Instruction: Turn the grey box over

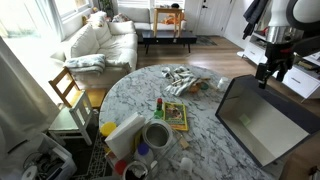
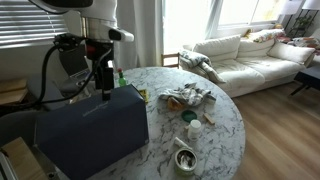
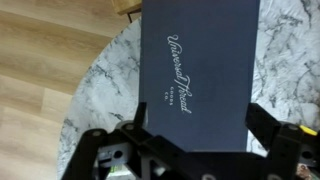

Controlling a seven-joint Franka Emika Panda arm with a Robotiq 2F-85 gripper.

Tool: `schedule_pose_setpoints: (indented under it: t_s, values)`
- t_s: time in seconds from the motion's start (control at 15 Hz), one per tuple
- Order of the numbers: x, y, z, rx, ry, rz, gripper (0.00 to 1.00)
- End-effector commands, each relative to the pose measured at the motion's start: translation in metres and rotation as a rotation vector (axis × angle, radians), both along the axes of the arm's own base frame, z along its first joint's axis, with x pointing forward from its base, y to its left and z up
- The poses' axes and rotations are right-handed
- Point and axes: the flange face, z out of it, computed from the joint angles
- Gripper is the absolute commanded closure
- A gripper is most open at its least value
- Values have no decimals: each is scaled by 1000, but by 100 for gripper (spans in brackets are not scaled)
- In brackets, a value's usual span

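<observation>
The round marble table [image 1: 150, 95] [image 2: 225, 125] [image 3: 290, 60] filled the middle of both exterior views, and a pale sofa [image 1: 100, 40] [image 2: 240, 55] stood well beyond its far edge, by the windows.

The grey box [image 1: 262, 125] [image 2: 95, 130] [image 3: 200, 70] sat at the table edge nearest the arm. It was not flat but reared up on one long side and tilted. An exterior view showed its lighter hollow inside, while another showed only the dark slate outside. In the wrist view that dark face ran away from the camera with white script lettering across it, with marble to its right and wood floor past the table's curved edge to its left.

The gripper [image 1: 272, 72] [image 2: 103, 85] [image 3: 197, 135] hung at the box's raised upper edge. In the wrist view its fingers [image 3: 135, 145] stood wide apart, one at each side of the box's near end. Whether either one touched the box could not be told.

Toward the middle of the table lay a crumpled heap of cloth [image 1: 185, 80] [image 2: 188, 97]. Nearer the edge away from the sofa lay a small yellow-green book [image 1: 176, 115], flat and well apart from the box. Just beside the book stood a round white cup [image 1: 157, 135] [image 2: 185, 158].
</observation>
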Motion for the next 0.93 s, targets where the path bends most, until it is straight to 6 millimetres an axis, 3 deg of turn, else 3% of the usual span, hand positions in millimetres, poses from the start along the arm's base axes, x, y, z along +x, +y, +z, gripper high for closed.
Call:
schedule_pose_setpoints:
  t_s: [0.0,0.47,0.87]
  values:
    - [-5,-16,-9,187,-3,40,0]
    - [-14,-46,-16,242,1,32,0]
    - [-17,-48,-35,236,19,0,0]
